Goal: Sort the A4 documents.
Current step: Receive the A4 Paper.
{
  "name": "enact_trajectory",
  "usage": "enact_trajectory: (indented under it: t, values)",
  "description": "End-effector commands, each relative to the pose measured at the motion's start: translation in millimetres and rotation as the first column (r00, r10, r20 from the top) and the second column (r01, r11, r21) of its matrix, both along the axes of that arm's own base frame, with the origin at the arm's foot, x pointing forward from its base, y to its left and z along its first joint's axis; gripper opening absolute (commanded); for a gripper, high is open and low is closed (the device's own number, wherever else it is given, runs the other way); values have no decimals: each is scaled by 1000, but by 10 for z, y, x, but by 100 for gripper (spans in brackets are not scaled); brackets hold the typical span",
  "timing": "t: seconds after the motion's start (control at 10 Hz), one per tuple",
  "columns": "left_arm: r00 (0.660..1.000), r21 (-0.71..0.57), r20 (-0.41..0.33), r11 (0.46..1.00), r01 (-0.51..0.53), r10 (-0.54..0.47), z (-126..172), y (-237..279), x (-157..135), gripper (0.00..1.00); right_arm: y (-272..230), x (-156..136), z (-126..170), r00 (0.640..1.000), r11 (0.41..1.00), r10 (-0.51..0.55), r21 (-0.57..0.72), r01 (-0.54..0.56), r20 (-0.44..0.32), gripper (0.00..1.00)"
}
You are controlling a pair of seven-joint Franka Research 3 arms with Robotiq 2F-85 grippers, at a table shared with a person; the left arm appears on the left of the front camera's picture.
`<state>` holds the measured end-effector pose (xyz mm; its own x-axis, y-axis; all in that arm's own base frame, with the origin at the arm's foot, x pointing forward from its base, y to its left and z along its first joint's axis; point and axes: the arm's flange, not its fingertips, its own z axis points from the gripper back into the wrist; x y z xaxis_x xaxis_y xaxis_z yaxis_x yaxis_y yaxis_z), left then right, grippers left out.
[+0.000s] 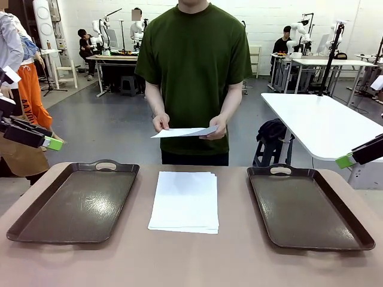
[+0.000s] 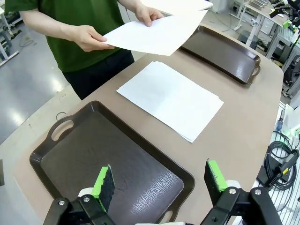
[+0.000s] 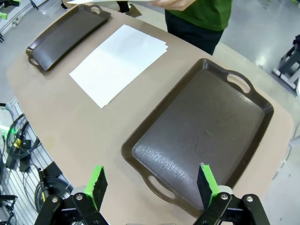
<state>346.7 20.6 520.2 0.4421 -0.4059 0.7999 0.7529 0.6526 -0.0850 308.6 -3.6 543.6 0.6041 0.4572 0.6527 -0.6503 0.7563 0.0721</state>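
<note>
By the trays [image 1: 78,203], left fingers [image 2: 104,186], right fingers [image 3: 97,185] spread (wrist views); person [image 1: 194,54] holds A4 documents [image 1: 182,132].

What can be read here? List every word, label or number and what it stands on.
Orange garment, far left: dark letters run down it, too blurred to read.
A4 documents stacked on the table: blank, no text.
Raised sheet: no print visible.
Left tray, right tray: no label visible.

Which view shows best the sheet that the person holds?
The left wrist view: the held sheet shows its broad face. The front view sees it nearly edge-on; the right wrist view catches a sliver at the top edge.
</note>
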Motion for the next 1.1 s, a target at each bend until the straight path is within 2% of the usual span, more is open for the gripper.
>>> enact_trajectory:
  t: [0.0, 1.0]
  values:
    - [1000, -4, 7, 1000, 16, -16, -22, 25, 17, 100, -3, 5, -8, 1000, 1000, 5, 9, -5, -3, 100]
    - [1000, -4, 7, 1000, 16, -16, -22, 25, 17, 100, -3, 5, -8, 1000, 1000, 5, 9, -5, -3, 100]
